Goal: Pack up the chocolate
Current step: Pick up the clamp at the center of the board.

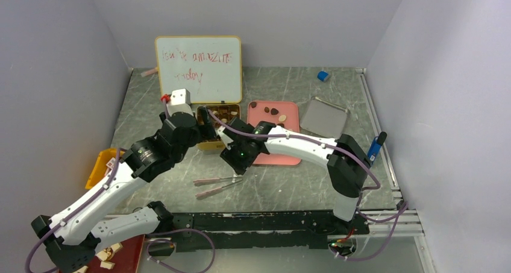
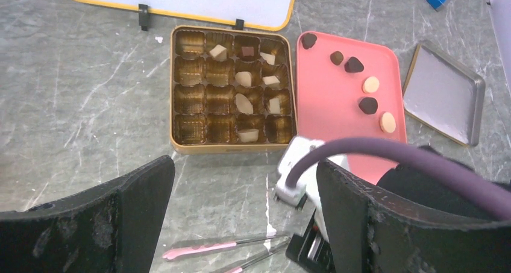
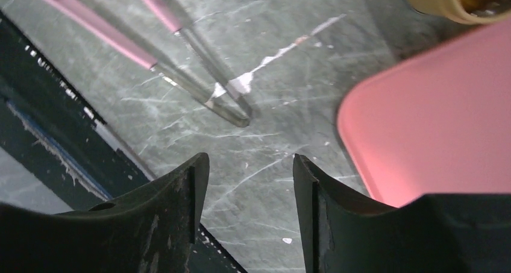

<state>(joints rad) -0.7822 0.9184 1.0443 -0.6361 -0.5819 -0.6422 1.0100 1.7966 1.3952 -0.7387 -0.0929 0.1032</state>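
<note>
We note the arms [image 1: 108,191] hide most of the gold compartmented box [image 2: 232,147] in the top view, yet the left wrist view shows several chocolate pieces [image 2: 243,79] in its cells and six on the pink plastic tray [image 2: 337,122], the left tool [image 2: 244,164] wide open and empty, the right tool [image 3: 250,161] parted, gripping nothing.

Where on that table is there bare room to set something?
Bare table left of the gold box, and at the back between whiteboard and blue cap. Crowded: the middle, where the left arm and right arm meet by the pink tray and tweezers.
</note>
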